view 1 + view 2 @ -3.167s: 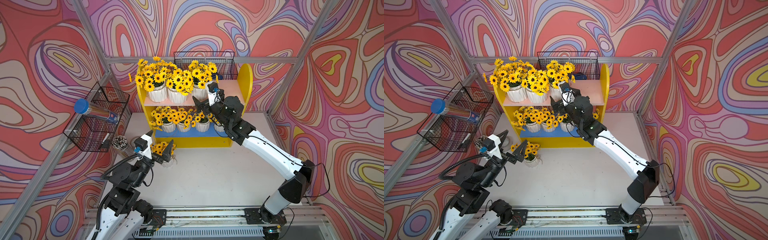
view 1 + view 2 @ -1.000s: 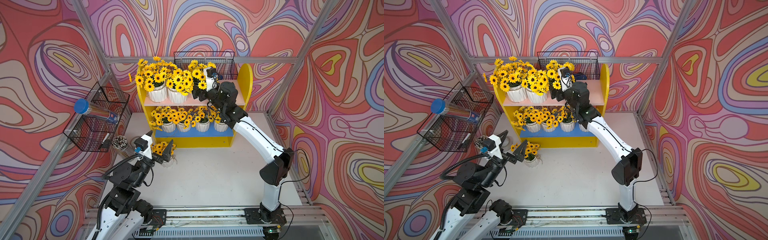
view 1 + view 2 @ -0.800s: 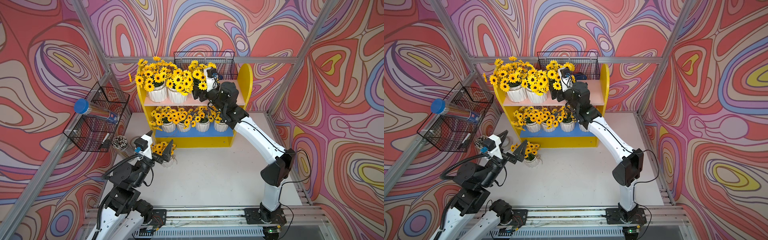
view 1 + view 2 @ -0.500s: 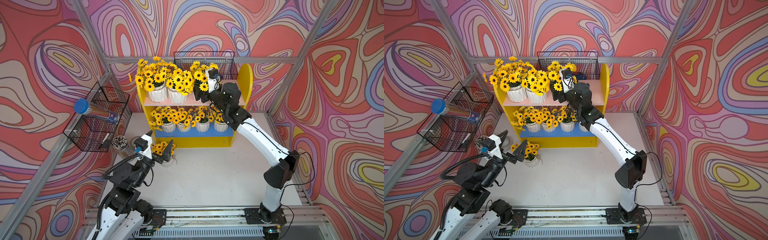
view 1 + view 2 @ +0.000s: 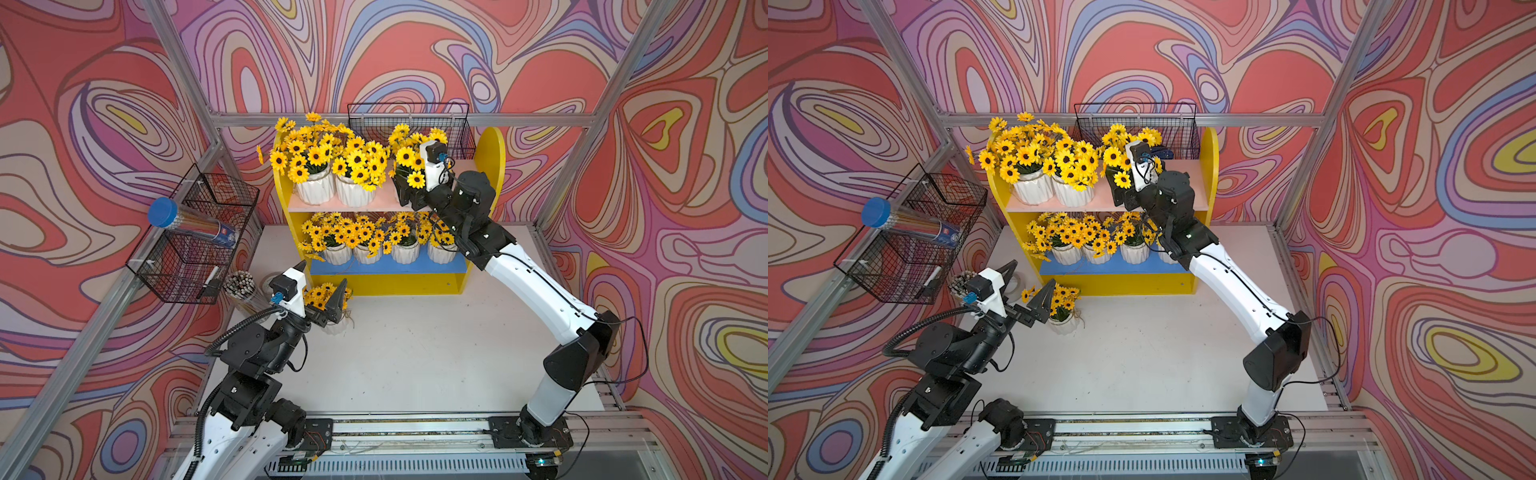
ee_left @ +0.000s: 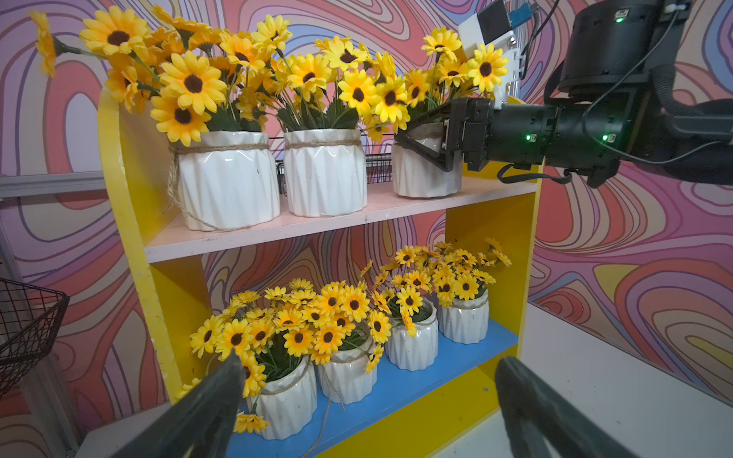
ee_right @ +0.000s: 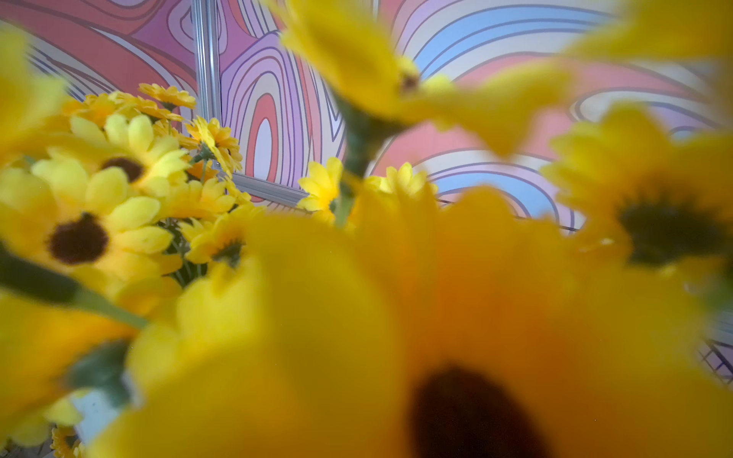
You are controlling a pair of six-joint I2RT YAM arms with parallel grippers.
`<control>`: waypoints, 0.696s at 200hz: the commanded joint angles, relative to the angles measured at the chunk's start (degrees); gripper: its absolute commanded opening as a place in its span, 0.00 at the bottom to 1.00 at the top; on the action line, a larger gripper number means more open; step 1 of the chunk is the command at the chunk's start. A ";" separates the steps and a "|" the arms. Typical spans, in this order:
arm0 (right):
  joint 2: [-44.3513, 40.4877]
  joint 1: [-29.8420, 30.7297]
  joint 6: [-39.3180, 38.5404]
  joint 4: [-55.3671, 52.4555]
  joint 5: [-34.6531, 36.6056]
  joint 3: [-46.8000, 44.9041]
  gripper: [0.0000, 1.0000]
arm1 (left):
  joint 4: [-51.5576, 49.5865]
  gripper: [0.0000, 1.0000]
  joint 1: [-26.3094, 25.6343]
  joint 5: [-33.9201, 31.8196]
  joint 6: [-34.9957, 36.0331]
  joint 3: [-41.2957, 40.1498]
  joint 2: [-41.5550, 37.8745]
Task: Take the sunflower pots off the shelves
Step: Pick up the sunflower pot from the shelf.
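Left fingers wide over the table, right fingers round a top-board pot!
Left gripper (image 5: 323, 272) hangs with fingers spread, a loose pot (image 5: 1064, 323) standing on the table just under its tips. Past those tips, the shelves (image 5: 492, 153): four pots (image 6: 412, 349) line the blue board. Higher up, right gripper (image 6: 408, 135) clamps the end pot (image 6: 420, 178) on the pink board, near finger across its wall. Two more pots (image 6: 228, 182) sit beyond the fingertips.

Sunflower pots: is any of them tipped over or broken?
No, every pot stands upright. The one odd bit: twine hangs loose down the side of the end pot on the pink upper board.
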 commanded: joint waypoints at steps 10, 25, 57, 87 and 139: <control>-3.85 -0.22 -0.65 5.18 0.71 -0.19 0.00 | 1.48 1.00 -0.15 0.28 0.46 -0.13 0.40; -4.84 -0.16 -0.65 5.16 0.72 -0.73 0.00 | 1.51 1.00 -0.16 0.36 0.43 -0.13 0.43; -7.88 -0.14 -0.90 5.46 1.39 -3.51 0.00 | 1.45 1.00 -0.18 0.45 0.44 -0.13 0.58; -10.64 -0.22 -1.31 5.51 2.43 -6.33 0.00 | 1.50 1.00 -0.17 0.82 0.18 -0.05 0.84; -15.86 -0.19 -1.02 6.86 2.96 -12.53 0.00 | 1.39 1.00 -0.18 1.09 -0.03 0.07 1.53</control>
